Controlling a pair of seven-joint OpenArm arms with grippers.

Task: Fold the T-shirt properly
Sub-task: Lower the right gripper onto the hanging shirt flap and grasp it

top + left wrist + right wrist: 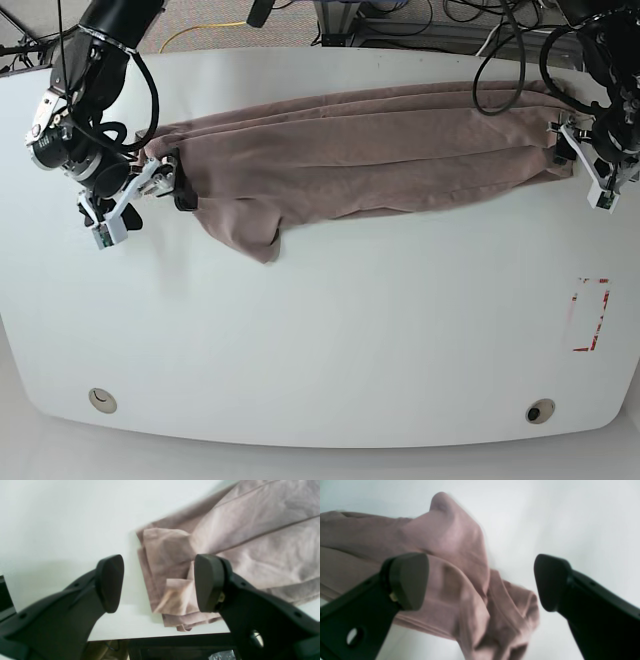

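The mauve T-shirt (pixel 360 155) lies on the white table (pixel 330 330) as a long bunched band running left to right, with a flap hanging toward the front (pixel 262 240). My right gripper (pixel 140 205) is at its left end. In the right wrist view it (pixel 480 581) is open, with crumpled cloth (pixel 460 562) between the jaws, lying nearer the left finger (pixel 408 580). My left gripper (pixel 585 168) is at the right end. In the left wrist view it (pixel 160 582) is open, with the folded cloth end (pixel 172 565) beside the right finger (pixel 208 582).
A red-outlined rectangle (pixel 590 315) marks the table at the right. Two round holes (pixel 100 400) (pixel 540 410) sit near the front edge. Cables (pixel 420 20) lie behind the table. The left wrist view shows the table edge (pixel 155 638) close under the cloth end.
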